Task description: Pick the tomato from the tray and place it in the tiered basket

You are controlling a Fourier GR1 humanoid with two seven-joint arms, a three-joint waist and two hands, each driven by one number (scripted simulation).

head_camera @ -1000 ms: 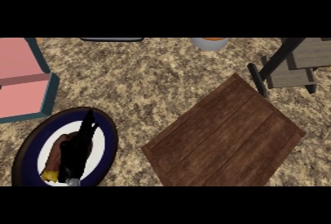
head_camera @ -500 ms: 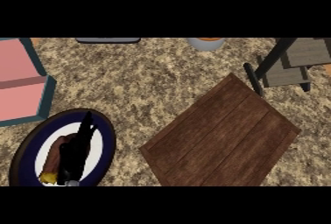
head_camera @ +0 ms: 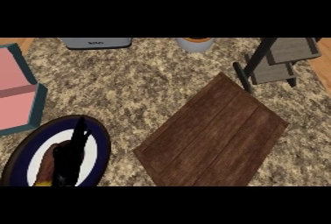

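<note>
The dark wooden tray (head_camera: 213, 135) lies tilted like a diamond in the middle of the counter, and its top is bare. I see no tomato anywhere in the head view. The tiered basket (head_camera: 284, 57), grey shelves on a dark frame, stands at the upper right, just past the tray's far corner. My left hand (head_camera: 68, 159) shows at the lower left over a plate, black fingers (head_camera: 81, 131) straight and pointing up, holding nothing. My right hand does not show.
A blue-rimmed white plate (head_camera: 26, 148) lies at the lower left with a brown thing (head_camera: 47, 168) on it beside my hand. A pink, teal-edged box (head_camera: 16, 94) sits at the left edge. At the back are a grey appliance (head_camera: 97, 42) and a grey pot (head_camera: 195, 44).
The whole scene has slid a little to the left in the view, so more of the tiered basket shows. The left hand stays over the plate.
</note>
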